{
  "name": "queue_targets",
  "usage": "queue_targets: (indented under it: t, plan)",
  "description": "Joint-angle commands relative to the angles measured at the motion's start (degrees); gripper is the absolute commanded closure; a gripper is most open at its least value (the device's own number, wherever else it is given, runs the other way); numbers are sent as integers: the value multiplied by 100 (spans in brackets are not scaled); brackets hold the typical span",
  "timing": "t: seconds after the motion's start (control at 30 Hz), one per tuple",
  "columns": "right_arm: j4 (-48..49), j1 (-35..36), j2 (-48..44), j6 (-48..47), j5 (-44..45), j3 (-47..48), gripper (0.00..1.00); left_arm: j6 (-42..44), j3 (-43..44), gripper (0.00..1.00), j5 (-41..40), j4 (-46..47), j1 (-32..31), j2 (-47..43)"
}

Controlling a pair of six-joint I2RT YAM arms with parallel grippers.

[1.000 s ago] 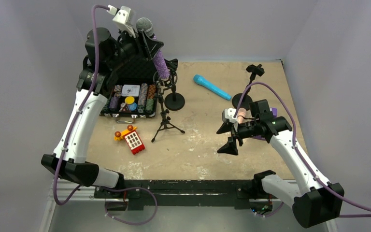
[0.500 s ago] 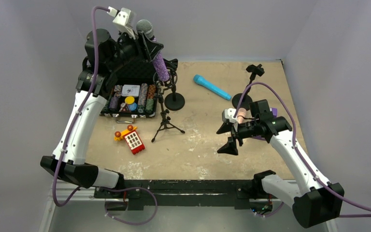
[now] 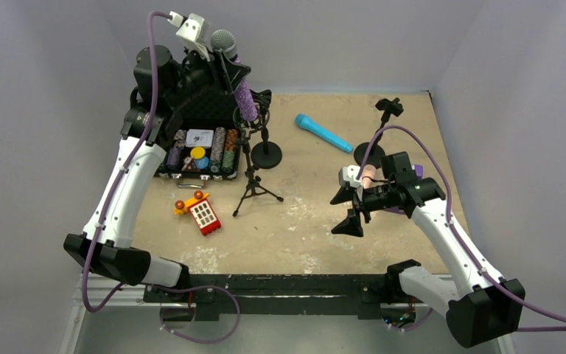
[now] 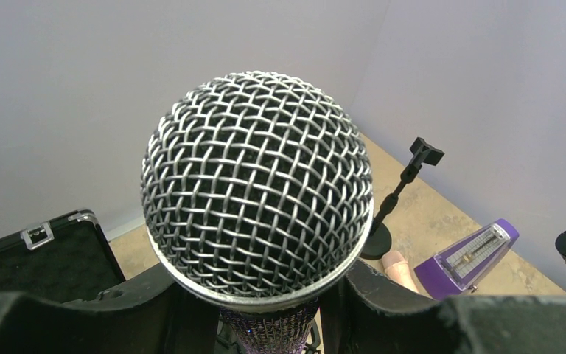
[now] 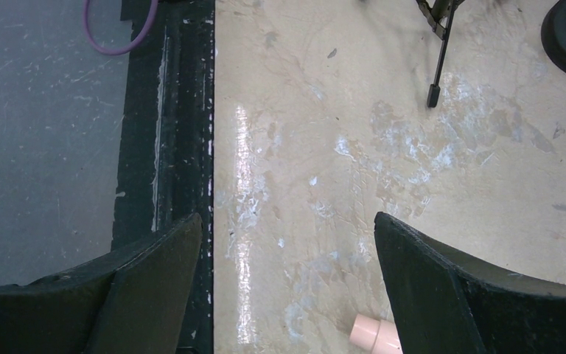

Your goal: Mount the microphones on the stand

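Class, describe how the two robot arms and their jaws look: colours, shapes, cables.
The left arm and right arm have white shells between black joints. The left gripper and right gripper are black, with broad wedge-shaped jaws and a small white camera block. A purple cable loops from each wrist.

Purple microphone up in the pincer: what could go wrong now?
The purple microphone is held high by the left pincer; a slip could drop it onto the chip case. Its lower end sits near the thin tripod stand, so a bump might tip that over.
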Motion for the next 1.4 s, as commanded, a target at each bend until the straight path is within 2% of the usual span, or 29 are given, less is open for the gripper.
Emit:
queue_targets:
  t: [0.0, 0.3, 0.6, 0.77, 0.97, 1.13, 1.37]
  plan:
    - [-3, -22, 46, -103, -37, 1, 10, 394, 134, 100, -75, 115, 56, 66]
    - [-4, -26, 36, -113, -22, -8, 10, 420, 424, 100, -23, -75, 83, 261]
    - [-4, -24, 32, -123, -20, -12, 10, 259, 715, 100, 301, -361, 118, 342]
    - [-10, -25, 36, -131, -21, -8, 10, -126, 1109, 100, 752, -599, 205, 483]
    - [-13, -25, 38, -140, -20, -15, 10, -174, 1397, 100, 758, -725, 223, 579]
    - [-13, -26, 37, -136, -11, -16, 10, -85, 1198, 100, 740, -574, 223, 553]
    - [-22, -19, 45, -149, -11, -17, 10, 629, 134, 100, 753, 231, 206, 193]
